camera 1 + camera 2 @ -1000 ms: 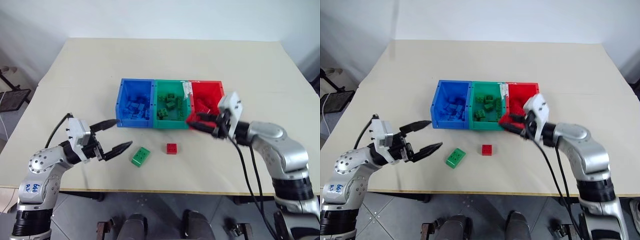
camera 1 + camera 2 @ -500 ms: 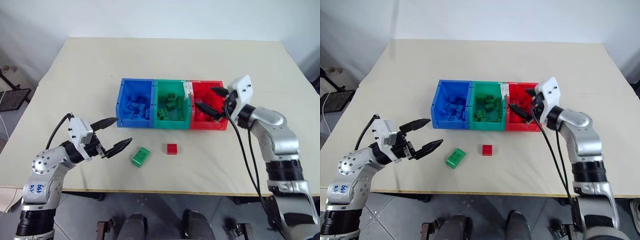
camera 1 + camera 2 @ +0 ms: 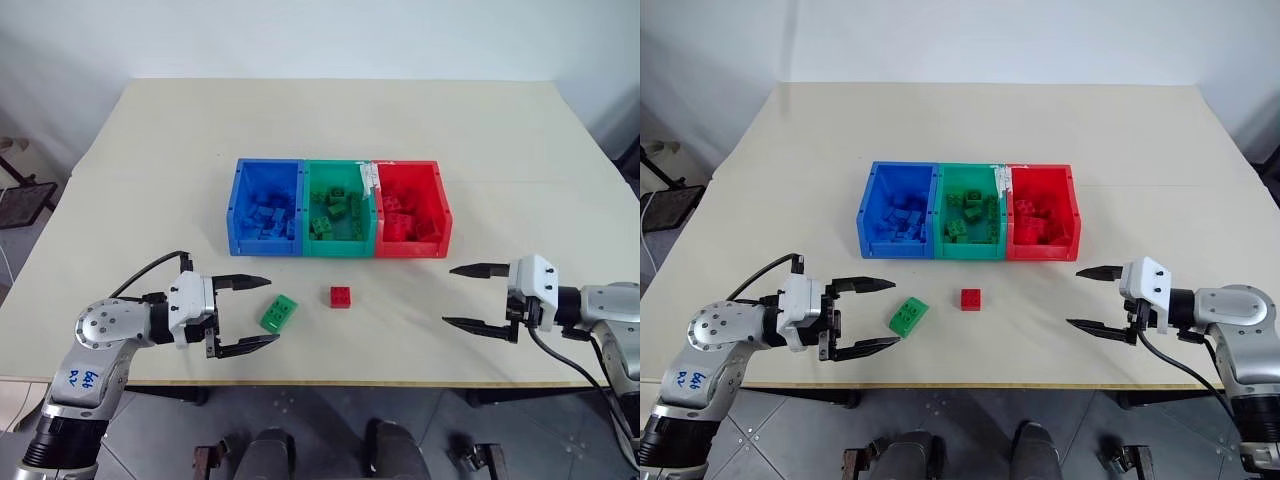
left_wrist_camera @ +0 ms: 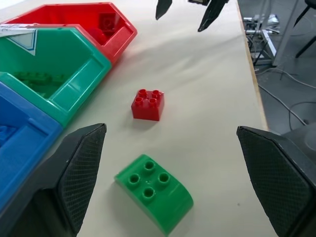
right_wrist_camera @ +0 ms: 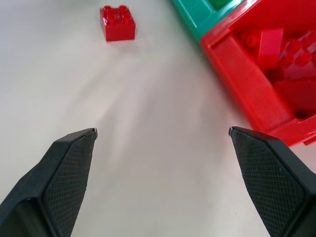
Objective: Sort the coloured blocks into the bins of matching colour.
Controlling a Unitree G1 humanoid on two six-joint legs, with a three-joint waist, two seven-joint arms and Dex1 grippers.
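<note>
The joined blue, green and red plastic bins (image 3: 338, 250) each hold matching studded bricks. Both the left gripper (image 3: 257, 315) and right gripper (image 3: 465, 296) gape empty.

The left arm (image 3: 95, 362) has blue handwriting on its grey side. It looks like a few letters or numbers in two short rows, but they are too small to read for sure. A white label (image 3: 366, 180) sits on the wall between the green bin (image 3: 340, 243) and the red bin (image 3: 412, 245). If it has any words on it, they cannot be made out. Nothing else has writing that can be read.
</note>
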